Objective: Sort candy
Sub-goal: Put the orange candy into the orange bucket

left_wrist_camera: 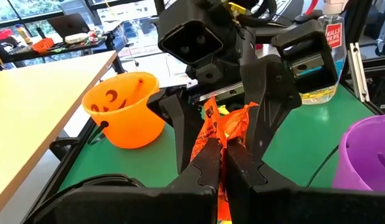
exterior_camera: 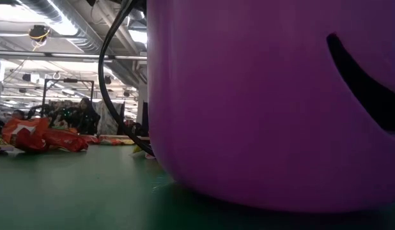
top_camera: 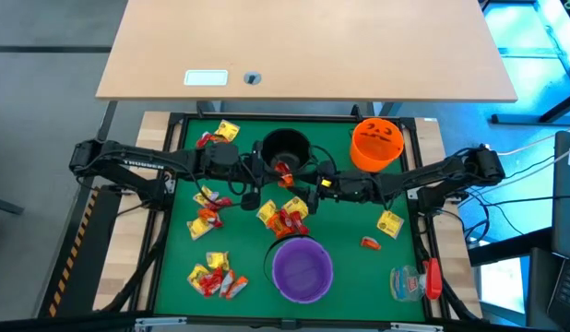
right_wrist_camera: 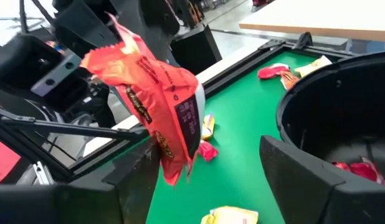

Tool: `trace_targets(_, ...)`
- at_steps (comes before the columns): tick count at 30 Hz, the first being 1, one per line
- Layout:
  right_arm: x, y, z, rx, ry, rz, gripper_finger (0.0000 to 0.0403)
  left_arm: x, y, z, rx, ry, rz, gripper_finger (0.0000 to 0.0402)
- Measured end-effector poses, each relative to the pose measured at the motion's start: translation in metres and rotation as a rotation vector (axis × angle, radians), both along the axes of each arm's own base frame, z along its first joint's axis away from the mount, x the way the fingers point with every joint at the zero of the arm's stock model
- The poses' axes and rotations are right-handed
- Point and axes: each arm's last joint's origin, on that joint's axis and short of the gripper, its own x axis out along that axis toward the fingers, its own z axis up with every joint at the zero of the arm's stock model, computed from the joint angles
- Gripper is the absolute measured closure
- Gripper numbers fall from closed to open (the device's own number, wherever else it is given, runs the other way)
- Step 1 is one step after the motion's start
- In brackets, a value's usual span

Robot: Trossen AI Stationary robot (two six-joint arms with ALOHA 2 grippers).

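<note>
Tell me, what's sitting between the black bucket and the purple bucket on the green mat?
In the high view, a small pile of yellow and red candy lies between the black bucket and the purple bucket, just below where the two grippers meet.

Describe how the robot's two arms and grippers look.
Both arms are dark with slim jointed links. The left arm carries white lettering; the right arm shows a yellow spot near its wrist. Each gripper has two flat black fingers. Black cables trail alongside.

Candy in shiny yellow, red and orange wrappers, scattered in small clusters over the green tabletop, one orange-red piece pinched upright in the left end effector, crumpled
</note>
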Motion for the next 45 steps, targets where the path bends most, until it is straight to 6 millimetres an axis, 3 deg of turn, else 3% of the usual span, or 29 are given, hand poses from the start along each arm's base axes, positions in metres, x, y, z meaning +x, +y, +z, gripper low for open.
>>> trace_targets(12,0.0009,0.0006,0.0050,0.007,-0.052,0.017,0.0193,0.0003,-0.0004,0.0010,-0.002,-0.011,-0.010,0.0401)
trace_targets(41,0.0014,0.0023,0.0069,-0.006,-0.068,0.082,0.0373,0.0002,-0.0004,0.0008,-0.004,-0.009,-0.010,0.0401)
trace_targets(45,0.0014,0.0025,0.0068,-0.005,-0.067,0.089,0.0385,0.0002,-0.0004,0.0008,-0.013,-0.009,-0.008,0.0387)
